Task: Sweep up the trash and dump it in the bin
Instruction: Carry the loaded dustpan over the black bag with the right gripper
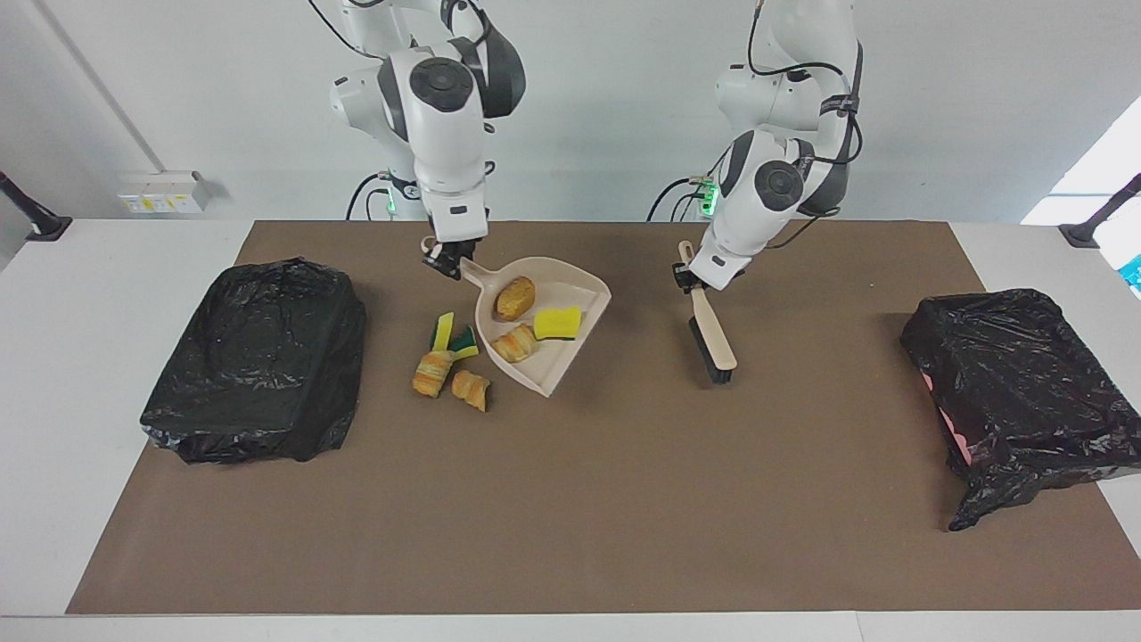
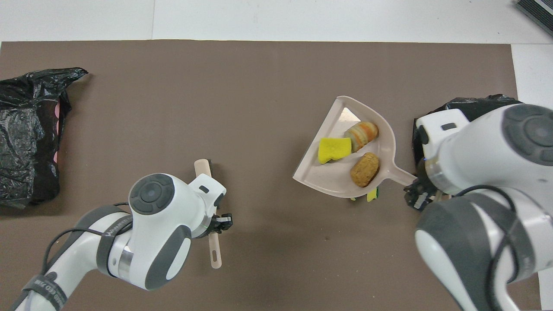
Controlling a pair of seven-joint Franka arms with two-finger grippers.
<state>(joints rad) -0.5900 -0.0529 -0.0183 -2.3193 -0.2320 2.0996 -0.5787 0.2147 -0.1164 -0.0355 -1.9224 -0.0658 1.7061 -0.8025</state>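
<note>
Carrying trash point(image 1: 526, 323) in the dustpan point(image 1: 570, 357) toward the bin point(image 1: 258, 357).

Right gripper point(image 1: 448, 254) pinching the pan's handle tight, up over loose trash pieces point(image 1: 450, 367); left gripper point(image 1: 691, 278) clamping the brush point(image 1: 710, 334). Probably needing tipping over the bag next.

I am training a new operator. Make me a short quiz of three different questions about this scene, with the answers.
1. True or false: the dustpan is empty.
2. What does the left gripper hold: A) brush, B) sponge, C) nothing?
3. How many trash pieces lie in the dustpan held by the right gripper?

Key: 1. False. 2. A. 3. Three: a yellow sponge bit and two bread pieces.
</note>
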